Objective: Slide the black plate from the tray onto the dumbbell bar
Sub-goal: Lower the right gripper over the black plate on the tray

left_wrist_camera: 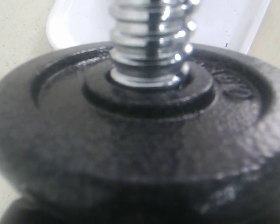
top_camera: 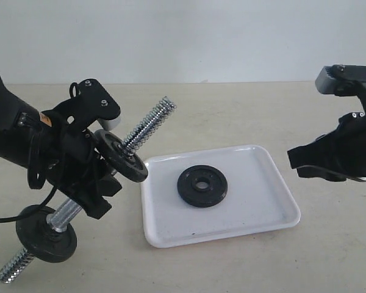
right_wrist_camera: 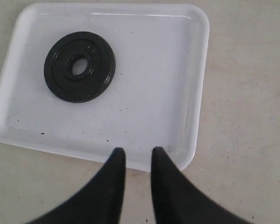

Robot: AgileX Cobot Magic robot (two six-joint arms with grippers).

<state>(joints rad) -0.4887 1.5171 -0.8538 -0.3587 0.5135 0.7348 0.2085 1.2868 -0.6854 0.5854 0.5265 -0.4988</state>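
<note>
The black plate (top_camera: 202,186) lies flat in the tray (top_camera: 274,210), toward its bar-side end. The right gripper (right_wrist_camera: 138,154) — jaws barely parted, empty — hangs beyond the tray's opposite end; the left gripper (top_camera: 90,183) clamps the dumbbell bar (top_camera: 147,128), which slants up beside the tray.

Beige tabletop (top_camera: 329,256): matte, faint dark specks. White tray (top_camera: 274,201) lies flat on it near centre. At front left, lower threaded end of tilted dumbbell bar (top_camera: 66,212) and black disc (top_camera: 47,234) threaded on it appear to rest on surface.
</note>
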